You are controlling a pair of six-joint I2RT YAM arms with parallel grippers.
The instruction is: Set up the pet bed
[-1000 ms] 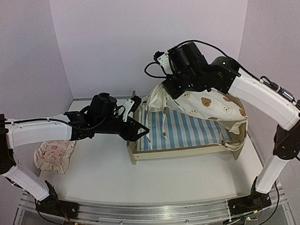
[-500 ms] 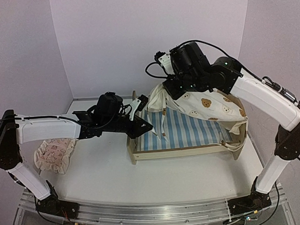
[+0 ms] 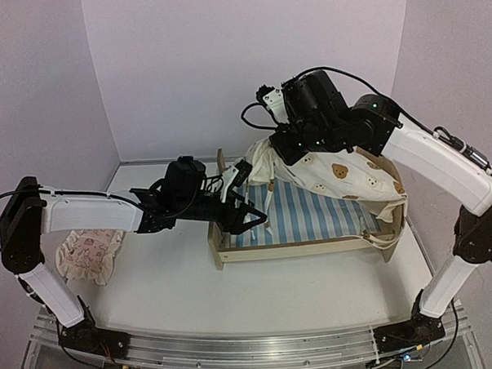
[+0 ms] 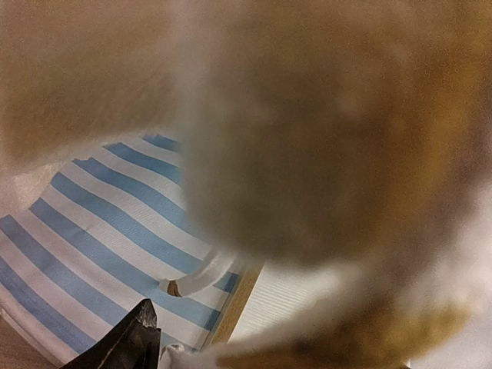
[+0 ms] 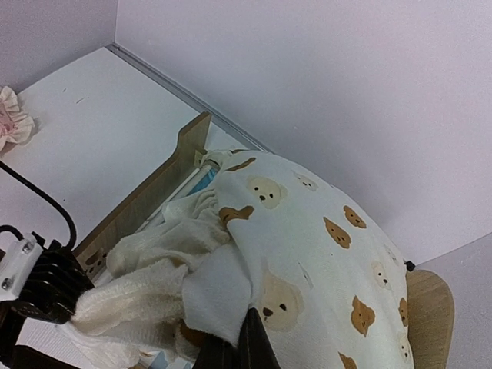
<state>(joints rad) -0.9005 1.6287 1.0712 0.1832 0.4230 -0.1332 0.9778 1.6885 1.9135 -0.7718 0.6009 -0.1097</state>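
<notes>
Holding a striped mattress, the pet bed sits under the lifted quilt, clamped by the right gripper; the left gripper hovers over the mattress, jaws apart.

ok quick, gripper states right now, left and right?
Left gripper: open over the striped mattress, nothing visibly held.
Right gripper: shut on the bear-print quilt, holding it up.

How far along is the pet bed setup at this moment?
Done: the mattress lies in the bed. In hand: the right gripper holds the quilt lifted over the bed; the left gripper, fingers open, reaches over the mattress. Left: spreading the quilt and adding the pillow, now on the table beside the bed.
</notes>
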